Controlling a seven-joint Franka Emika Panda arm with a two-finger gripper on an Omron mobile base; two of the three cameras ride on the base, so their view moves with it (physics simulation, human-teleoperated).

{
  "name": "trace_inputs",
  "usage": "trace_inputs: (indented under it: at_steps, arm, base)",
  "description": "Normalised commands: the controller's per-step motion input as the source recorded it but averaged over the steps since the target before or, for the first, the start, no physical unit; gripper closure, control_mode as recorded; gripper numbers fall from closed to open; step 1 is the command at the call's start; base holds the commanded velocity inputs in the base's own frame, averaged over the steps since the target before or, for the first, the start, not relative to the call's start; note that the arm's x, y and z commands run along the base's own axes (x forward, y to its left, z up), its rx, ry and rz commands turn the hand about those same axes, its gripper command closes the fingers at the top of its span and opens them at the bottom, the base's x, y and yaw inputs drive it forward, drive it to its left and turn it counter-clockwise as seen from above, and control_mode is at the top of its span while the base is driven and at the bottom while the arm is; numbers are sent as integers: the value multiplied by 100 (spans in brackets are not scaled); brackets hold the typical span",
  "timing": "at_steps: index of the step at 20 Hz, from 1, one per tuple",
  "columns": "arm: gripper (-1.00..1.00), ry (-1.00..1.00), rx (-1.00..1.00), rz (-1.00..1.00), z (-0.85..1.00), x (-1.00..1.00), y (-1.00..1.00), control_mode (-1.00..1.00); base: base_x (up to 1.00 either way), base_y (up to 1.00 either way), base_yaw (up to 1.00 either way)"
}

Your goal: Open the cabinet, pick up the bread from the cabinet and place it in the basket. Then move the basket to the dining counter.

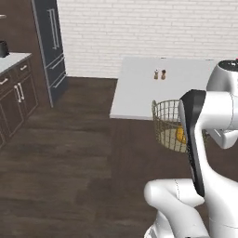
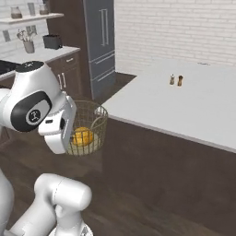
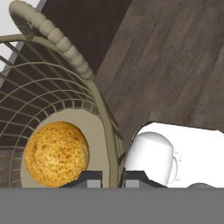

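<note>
pincer (image 3: 111,178) clamped on basket (image 3: 52,92) rim | bread (image 3: 56,153) inside, just left of the fingers | dining counter (image 1: 139,88) edge beyond | dark floor (image 1: 69,153) open below

The bread (image 3: 56,154) is yellow-orange with a speckled, porous pattern; the basket (image 3: 70,57) is golden-tan wire mesh with pale beige bottom; the dining counter (image 2: 184,101) is white.

The arm hides half the basket (image 1: 166,122) and most of the bread (image 1: 179,135). Two tiny shakers (image 2: 176,80) on the worktop (image 2: 193,106), contents unreadable.
</note>
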Motion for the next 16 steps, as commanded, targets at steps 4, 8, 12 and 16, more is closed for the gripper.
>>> trace_inputs:
  at_steps: [4, 8, 12, 16]
  arm:
    - [100, 0, 0, 0, 0, 0, 0, 100]
    - [100, 0, 0, 0, 0, 0, 0, 100]
    - [100, 0, 0, 0, 0, 0, 0, 100]
    - [100, 0, 0, 0, 0, 0, 0, 100]
  base:
    - [8, 100, -21]
    - [9, 100, -20]
    - [14, 100, -19]
    - [31, 100, -21]
